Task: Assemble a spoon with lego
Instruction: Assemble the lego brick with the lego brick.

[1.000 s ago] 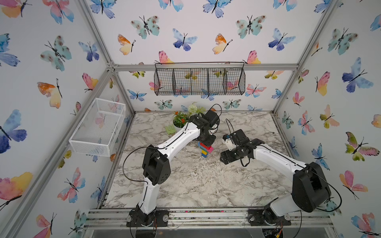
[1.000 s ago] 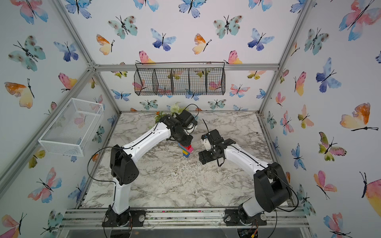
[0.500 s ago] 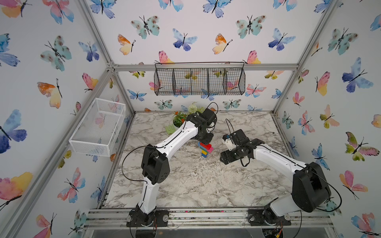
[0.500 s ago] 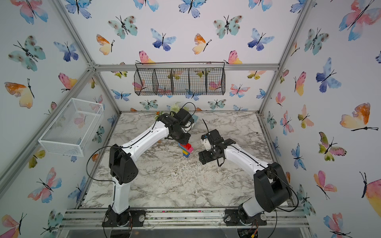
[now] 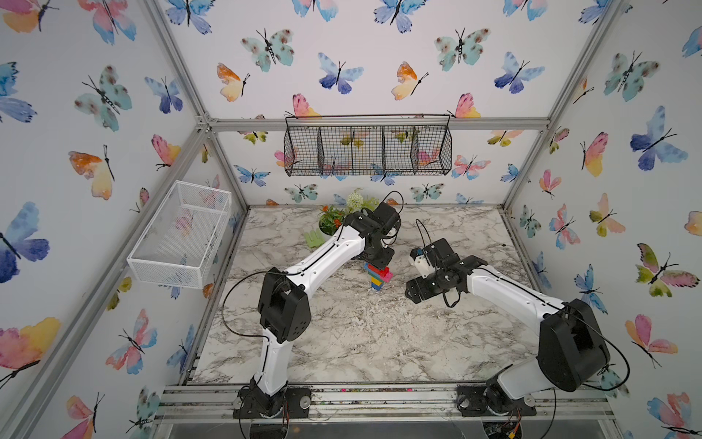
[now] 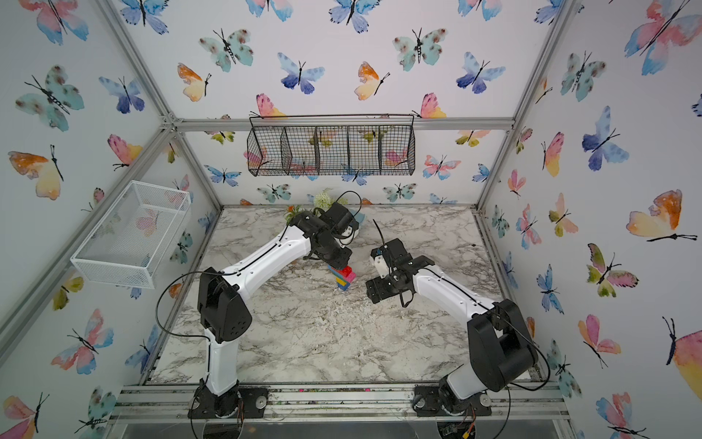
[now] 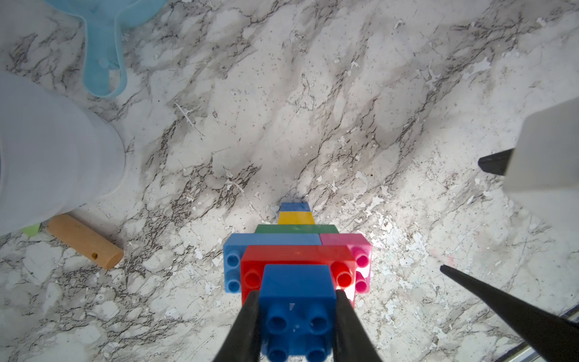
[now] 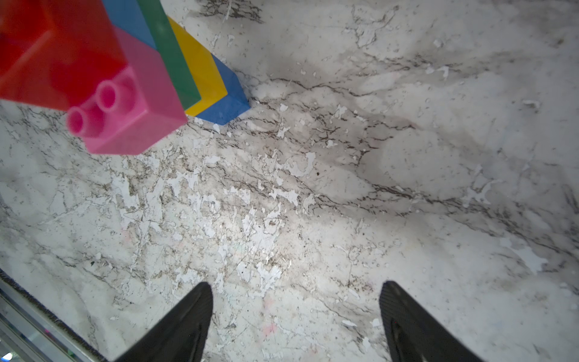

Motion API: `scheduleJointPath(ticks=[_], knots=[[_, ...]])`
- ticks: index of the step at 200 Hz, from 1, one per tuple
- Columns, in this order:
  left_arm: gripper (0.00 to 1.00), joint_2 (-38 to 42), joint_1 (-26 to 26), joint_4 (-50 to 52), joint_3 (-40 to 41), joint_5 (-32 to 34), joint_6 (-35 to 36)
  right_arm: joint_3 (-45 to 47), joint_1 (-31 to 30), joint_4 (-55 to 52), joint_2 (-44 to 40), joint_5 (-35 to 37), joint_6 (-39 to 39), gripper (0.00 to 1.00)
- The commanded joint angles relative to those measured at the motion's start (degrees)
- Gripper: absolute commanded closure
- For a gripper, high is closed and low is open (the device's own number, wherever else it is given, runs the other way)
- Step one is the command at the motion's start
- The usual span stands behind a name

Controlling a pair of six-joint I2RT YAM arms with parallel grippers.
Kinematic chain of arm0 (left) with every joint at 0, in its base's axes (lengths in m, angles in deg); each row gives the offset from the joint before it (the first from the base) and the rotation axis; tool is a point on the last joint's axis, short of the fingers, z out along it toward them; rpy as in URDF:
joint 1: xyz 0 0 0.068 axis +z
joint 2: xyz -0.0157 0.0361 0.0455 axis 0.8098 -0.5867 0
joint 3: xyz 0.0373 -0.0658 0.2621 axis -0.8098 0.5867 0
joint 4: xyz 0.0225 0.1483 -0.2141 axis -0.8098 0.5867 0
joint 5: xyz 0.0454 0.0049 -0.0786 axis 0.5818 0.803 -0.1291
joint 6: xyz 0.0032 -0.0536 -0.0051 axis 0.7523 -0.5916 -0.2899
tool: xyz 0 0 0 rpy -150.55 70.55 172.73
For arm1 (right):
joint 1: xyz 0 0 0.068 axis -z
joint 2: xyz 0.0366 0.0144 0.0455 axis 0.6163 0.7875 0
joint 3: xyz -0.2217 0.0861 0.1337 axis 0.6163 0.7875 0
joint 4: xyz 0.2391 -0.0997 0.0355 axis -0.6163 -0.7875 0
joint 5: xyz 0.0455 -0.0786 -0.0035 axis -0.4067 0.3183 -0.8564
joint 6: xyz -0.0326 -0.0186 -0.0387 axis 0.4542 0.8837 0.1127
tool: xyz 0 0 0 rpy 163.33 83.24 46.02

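Observation:
The spoon (image 5: 378,276) stands upright on the marble table as a stack of lego bricks. In the left wrist view its narrow blue and yellow stem is at the bottom, with green, light-blue, pink and red (image 7: 297,255) bricks above. A dark blue brick (image 7: 297,316) sits on top of the red one. My left gripper (image 7: 297,294) is shut on that dark blue brick, reaching down over the stack (image 6: 343,279) in both top views. My right gripper (image 8: 296,288) is open and empty, just right of the spoon (image 8: 134,78), above bare table (image 5: 413,294).
A pale-blue toy shovel, a white plant pot (image 7: 47,156) and the rake's wooden handle (image 7: 84,241) lie behind the stack. The green rake head (image 5: 313,239) is near the plant (image 5: 332,220). A black wire basket (image 5: 366,150) and a white one (image 5: 182,235) hang on the walls.
The left arm's elbow has shifted slightly to the left. The stack, the right arm and both grippers' openings look unchanged.

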Motion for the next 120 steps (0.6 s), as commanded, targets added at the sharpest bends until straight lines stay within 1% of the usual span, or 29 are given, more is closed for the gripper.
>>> scheduleJointPath(ticks=[1, 57, 120], knots=[[0.77, 2.19, -0.25, 0.99, 2.9, -0.23, -0.26, 0.56, 0.15, -0.01, 0.36, -0.81, 0.57, 0.14], [0.77, 2.12, -0.37, -0.66, 3.68, -0.08, -0.24, 0.6, 0.15, 0.02, 0.36, -0.83, 0.6, 0.14], [0.78, 1.51, -0.53, -1.45, -0.28, -0.34, -0.96, 0.44, 0.14, 0.03, 0.8, -0.77, 0.66, 0.14]])
